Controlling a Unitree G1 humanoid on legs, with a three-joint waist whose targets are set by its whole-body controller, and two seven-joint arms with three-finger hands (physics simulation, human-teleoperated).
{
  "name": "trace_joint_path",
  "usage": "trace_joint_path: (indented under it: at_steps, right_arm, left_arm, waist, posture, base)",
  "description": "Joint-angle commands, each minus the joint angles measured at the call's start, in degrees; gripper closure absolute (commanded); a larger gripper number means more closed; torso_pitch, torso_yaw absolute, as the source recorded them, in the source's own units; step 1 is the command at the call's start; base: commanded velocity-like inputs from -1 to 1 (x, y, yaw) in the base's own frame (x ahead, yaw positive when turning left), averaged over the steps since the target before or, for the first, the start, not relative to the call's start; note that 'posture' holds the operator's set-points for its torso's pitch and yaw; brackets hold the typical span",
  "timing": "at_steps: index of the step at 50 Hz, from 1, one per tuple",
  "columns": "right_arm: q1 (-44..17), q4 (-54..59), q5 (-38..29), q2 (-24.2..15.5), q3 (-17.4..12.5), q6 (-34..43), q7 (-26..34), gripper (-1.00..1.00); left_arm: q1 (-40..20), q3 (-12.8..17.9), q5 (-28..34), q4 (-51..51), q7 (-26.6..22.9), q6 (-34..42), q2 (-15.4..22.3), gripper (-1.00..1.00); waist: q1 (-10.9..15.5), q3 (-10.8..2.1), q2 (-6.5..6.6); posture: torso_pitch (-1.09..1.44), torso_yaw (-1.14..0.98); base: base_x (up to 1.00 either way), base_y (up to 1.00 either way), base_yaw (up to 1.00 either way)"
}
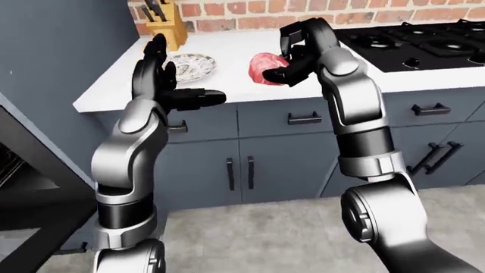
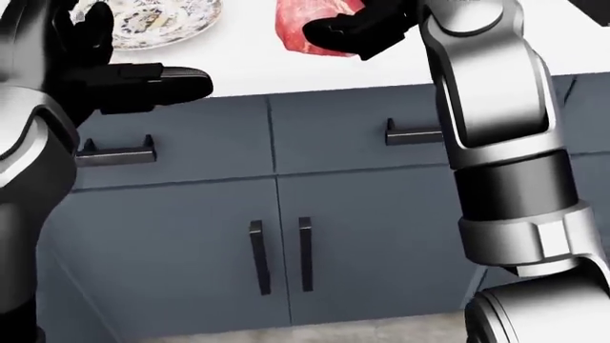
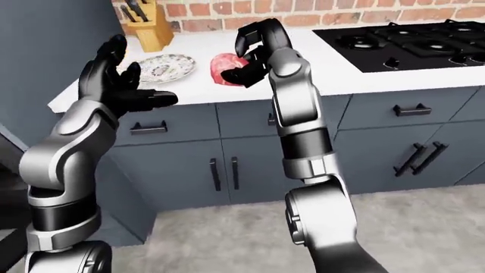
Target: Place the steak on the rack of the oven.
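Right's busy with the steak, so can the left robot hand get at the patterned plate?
Probably yes: the left robot hand is open and empty beside the patterned plate, nothing between them.

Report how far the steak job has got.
Done: the right hand has closed round the steak, held over the white counter beside the patterned plate.
In hand: carrying it; the left hand is open and empty.
Left: getting it onto the oven rack. Only a dark opening shows at the left-eye view's left edge; no rack is visible.

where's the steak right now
In the left-eye view the steak is top centre, gripped by the right hand above the white counter, right of the patterned plate.
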Motion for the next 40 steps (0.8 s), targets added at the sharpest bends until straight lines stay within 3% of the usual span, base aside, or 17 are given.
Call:
trace_joint_path:
  at_steps: [1, 3, 5, 7, 9, 10, 11, 14, 18, 24, 25, 26, 27, 31, 37, 39, 40]
  right_arm:
    - [-2.97, -2.83, -0.02, -0.53, -0.58, -2.32, -0.52, 1.0]
    - [-2.91, -2.96, -0.08, -0.44, -0.55, -2.25, -0.48, 1.0]
    - [-3.06, -2.93, -0.13, -0.45, -0.56, -2.13, -0.4, 1.0]
    - [-3.2, -2.79, -0.16, -0.56, -0.61, -2.2, -0.29, 1.0]
    - [-3.25, -2.83, -0.2, -0.65, -0.63, -2.13, -0.16, 1.0]
    - [-3.29, -2.81, -0.2, -0.65, -0.65, -2.12, -0.15, 1.0]
    - [-3.3, -2.84, -0.23, -0.65, -0.63, -2.09, -0.13, 1.0]
    - [-3.47, -2.68, -0.29, -0.58, -0.61, -2.11, -0.13, 1.0]
    - [-3.56, -2.35, -0.36, -0.51, -0.56, -2.34, -0.14, 1.0]
    - [-3.26, -2.07, -0.37, -0.36, -0.57, -2.82, -0.25, 1.0]
    - [-3.23, -2.1, -0.38, -0.35, -0.57, -2.8, -0.23, 1.0]
    - [-3.19, -2.14, -0.35, -0.37, -0.59, -2.79, -0.18, 1.0]
    - [-3.14, -2.19, -0.35, -0.38, -0.6, -2.8, -0.15, 1.0]
    - [-2.73, -2.38, -0.32, -0.3, -0.62, -2.93, -0.2, 1.0]
    - [-2.55, -2.75, -0.37, -0.21, -0.56, -2.71, -0.22, 1.0]
    - [-2.42, -2.7, -0.34, -0.14, -0.56, -2.86, -0.25, 1.0]
    - [-2.43, -2.7, -0.34, -0.12, -0.56, -2.84, -0.27, 1.0]
  left_arm:
    - [-2.42, 0.82, 0.2, -2.7, 0.04, -2.15, 0.66, -1.0]
    - [-2.42, 0.85, 0.17, -2.98, 0.08, -1.9, 0.67, -1.0]
    - [-2.45, 0.91, 0.14, -3.04, 0.1, -1.8, 0.67, -1.0]
    - [-2.5, 0.85, 0.17, -3.08, 0.15, -1.72, 0.64, -1.0]
    - [-2.5, 0.78, 0.18, -3.21, 0.19, -1.59, 0.58, -1.0]
    - [-2.49, 0.76, 0.19, -3.22, 0.16, -1.59, 0.58, -1.0]
    - [-2.49, 0.76, 0.21, -3.22, 0.14, -1.59, 0.58, -1.0]
    - [-2.42, 0.8, 0.28, -2.67, -0.13, -2.17, 0.6, -1.0]
    - [-2.4, 0.79, 0.31, -2.38, -0.33, -2.5, 0.6, -1.0]
    - [-2.48, 0.73, 0.41, -2.21, -0.47, -2.6, 0.57, -1.0]
    - [-2.49, 0.74, 0.41, -2.2, -0.47, -2.59, 0.56, -1.0]
    - [-2.5, 0.74, 0.42, -2.21, -0.45, -2.58, 0.55, -1.0]
    - [-2.51, 0.75, 0.42, -2.27, -0.44, -2.53, 0.55, -1.0]
    - [-2.52, 0.81, 0.35, -2.71, -0.34, -2.14, 0.56, -1.0]
    - [-2.43, 0.81, 0.3, -2.89, -0.37, -2.06, 0.56, -1.0]
    - [-2.36, 0.79, 0.34, -2.76, -0.44, -2.25, 0.57, -1.0]
    - [-2.34, 0.79, 0.34, -2.75, -0.48, -2.28, 0.58, -1.0]
  waist:
    - [0.04, -2.28, 0.75]
    - [0.04, -2.87, 0.69]
    - [0.0, -2.3, -0.19]
    - [-0.08, -1.44, -2.17]
    - [0.29, -2.48, -5.02]
    - [-0.36, -1.49, -3.97]
    - [0.2, -1.19, -4.43]
    - [0.56, -1.92, -3.63]
    - [0.47, -1.23, -1.28]
    - [0.26, -1.43, 4.14]
    - [0.42, -2.02, 6.16]
    - [0.32, -2.82, 6.16]
    - [0.51, -2.12, 5.04]
    - [1.21, -2.54, 1.95]
    - [0.34, -0.68, -2.07]
    - [0.11, -1.51, -5.6]
    - [0.57, -2.37, -5.31]
  posture:
    - [0.0, 0.0]
    - [0.0, 0.0]
    - [0.0, 0.0]
    - [0.0, 0.0]
    - [0.0, 0.0]
    - [0.0, 0.0]
    - [0.0, 0.0]
    - [0.0, 0.0]
    - [0.0, 0.0]
    - [0.0, 0.0]
    - [0.0, 0.0]
    - [0.0, 0.0]
    - [0.0, 0.0]
    - [0.0, 0.0]
    - [0.0, 0.0]
    - [0.0, 0.0]
    - [0.0, 0.0]
  base:
    - [-0.08, 0.0, 1.0]
    - [-0.08, 0.0, 1.0]
    - [-0.09, 0.0, 1.0]
    - [-0.09, 0.0, 1.0]
    - [-0.09, 0.0, 1.0]
    - [-0.09, 0.0, 1.0]
    - [-0.09, 0.0, 1.0]
    - [-0.08, 0.0, 1.0]
    - [-0.09, 0.0, 1.0]
    - [-0.08, 0.0, 1.0]
    - [-0.08, 0.0, 1.0]
    - [-0.09, 0.0, 1.0]
    - [-0.09, 0.0, 1.0]
    - [-0.09, 0.0, 1.0]
    - [-0.09, 0.0, 1.0]
    - [-0.08, 0.0, 1.0]
    - [-0.08, 0.0, 1.0]
